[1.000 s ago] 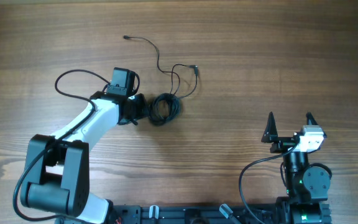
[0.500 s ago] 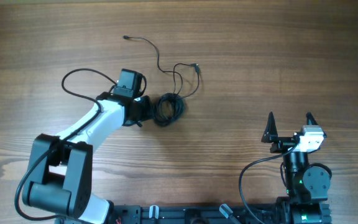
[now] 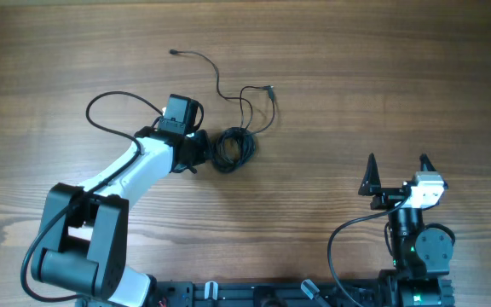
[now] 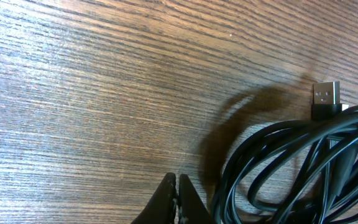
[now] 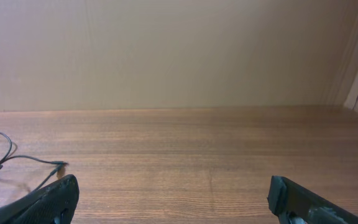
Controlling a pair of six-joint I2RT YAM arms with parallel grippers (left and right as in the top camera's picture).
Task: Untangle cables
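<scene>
**Claw state.** The left claw point(image 4: 178, 198) is clenched, its two black fingertips pressed together low over the brown wood-grain table point(image 3: 356, 68). No cord shows between the tips. The right claw point(image 3: 397, 160) stands released, jaws wide, well apart from the work and holding nothing.

**Task items.** The coiled bundle of thin black cable point(image 3: 233, 147) lies flat on the table just beside the left claw's tips, on the side toward the right arm. Its nearest strands are close to touching them. A silver-and-black USB plug point(image 4: 325, 96) projects from the coil's far rim, beyond the claw. Three loose thin black cord point(image 3: 216, 77) ends run out from the coil across the table further out from the left claw.

**Step in hand.** In my judgement this is the first grasp on the coil, made to draw it away from the loose ends. The clench appears to have closed beside the strands rather than on them. The next move likely calls for reopening, shifting the tips across onto the coil's near rim, closing on one or two strands, then pulling gently away from the loose ends.

**Not determinable.** The wrist view cuts off the fingers just below their tips, so a strand pinched lower down cannot be ruled out. From overhead, the arm masks the contact point. How the loose ends thread through the coil cannot be made out.
</scene>
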